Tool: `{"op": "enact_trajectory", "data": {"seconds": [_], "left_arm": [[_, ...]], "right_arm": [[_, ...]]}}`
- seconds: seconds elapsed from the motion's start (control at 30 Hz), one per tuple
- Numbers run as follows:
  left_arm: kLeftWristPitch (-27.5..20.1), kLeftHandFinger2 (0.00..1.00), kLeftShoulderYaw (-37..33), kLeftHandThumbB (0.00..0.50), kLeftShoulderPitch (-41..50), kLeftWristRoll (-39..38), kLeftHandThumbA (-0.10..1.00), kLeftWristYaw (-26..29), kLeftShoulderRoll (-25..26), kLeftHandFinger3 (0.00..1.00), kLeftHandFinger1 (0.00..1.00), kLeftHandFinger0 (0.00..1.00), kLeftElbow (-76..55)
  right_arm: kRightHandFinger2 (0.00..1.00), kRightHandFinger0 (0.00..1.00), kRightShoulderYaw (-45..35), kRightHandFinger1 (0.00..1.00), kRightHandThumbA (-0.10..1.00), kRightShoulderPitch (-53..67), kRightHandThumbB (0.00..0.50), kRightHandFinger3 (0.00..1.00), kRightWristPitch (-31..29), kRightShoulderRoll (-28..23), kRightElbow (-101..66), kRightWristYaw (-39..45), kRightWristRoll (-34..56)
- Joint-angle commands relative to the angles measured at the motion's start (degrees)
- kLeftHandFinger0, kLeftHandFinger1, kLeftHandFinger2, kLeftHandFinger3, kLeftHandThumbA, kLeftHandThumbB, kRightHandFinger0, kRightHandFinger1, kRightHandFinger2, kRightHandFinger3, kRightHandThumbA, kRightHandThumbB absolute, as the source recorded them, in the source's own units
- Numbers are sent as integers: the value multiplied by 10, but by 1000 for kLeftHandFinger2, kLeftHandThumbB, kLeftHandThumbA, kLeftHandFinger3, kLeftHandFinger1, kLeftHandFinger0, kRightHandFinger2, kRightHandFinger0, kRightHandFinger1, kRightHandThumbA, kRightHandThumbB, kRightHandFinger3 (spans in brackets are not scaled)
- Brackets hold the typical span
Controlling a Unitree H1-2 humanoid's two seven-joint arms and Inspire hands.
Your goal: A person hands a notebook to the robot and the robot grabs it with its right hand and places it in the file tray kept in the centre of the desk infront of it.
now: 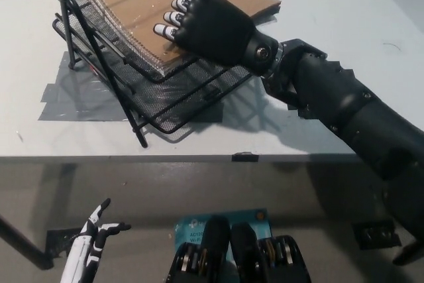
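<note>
In the head view, the black right hand [212, 26] lies across the brown notebook [142, 6], its white-tipped fingers [173, 19] curled over the cover; whether it still clamps the book or only rests on it cannot be told. The notebook lies tilted in the upper tier of the black mesh tray [156, 91], its right edge jutting out past the tray's rim under the palm. The tray stands on the white desk [318, 24], over grey tape [79, 101]. This looks like the placing step, close to done. The next move, as I judge it, calls for seating the book fully, then letting go and lifting clear without dragging it out. The white left hand [89, 240] hangs low at the lower left, fingers spread, holding nothing.
</note>
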Motion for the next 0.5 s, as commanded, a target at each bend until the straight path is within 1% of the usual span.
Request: {"op": "enact_trajectory", "data": {"seconds": [0.0,0.07,0.1,0.17,0.2,0.3,0.33,0.4,0.43,0.47], "left_arm": [[-21,606,-6,294,-4,3,1000,-5,11,949,743,816,-13],[-21,605,-7,300,-3,3,1000,-6,11,937,753,829,-15],[-21,605,-7,300,-2,3,1000,-7,12,937,754,831,-17],[-21,611,-9,287,-2,10,1000,-5,13,943,757,855,-18],[-21,615,-10,293,-3,12,1000,-4,14,949,761,870,-19],[-21,618,-11,290,-4,13,1000,-3,15,939,767,874,-19],[-21,623,-12,297,-4,11,1000,-5,14,917,793,907,-19],[-21,626,-12,301,-4,13,1000,-5,13,893,809,935,-19],[-21,628,-12,294,-3,15,1000,-5,13,904,811,942,-21],[-21,630,-13,286,-3,17,1000,-4,13,918,806,944,-21]], "right_arm": [[85,0,-10,0,892,-71,0,128,24,12,10,-41,19],[79,0,-12,0,872,-76,0,141,35,18,16,-37,21],[86,0,-14,0,862,-78,0,222,33,21,17,-33,24],[61,0,-17,0,778,-87,0,180,18,28,30,-42,33],[48,0,-19,0,746,-92,0,156,12,32,40,-48,38],[58,0,-21,0,756,-100,0,172,12,38,51,-45,44],[54,0,-25,0,787,-103,0,277,16,42,56,-44,48],[11,0,-29,0,847,-105,0,216,21,49,61,-44,53],[3,0,-29,0,808,-107,0,163,25,55,70,-52,53],[1,0,-28,0,794,-108,0,96,26,58,76,-58,52]]}}
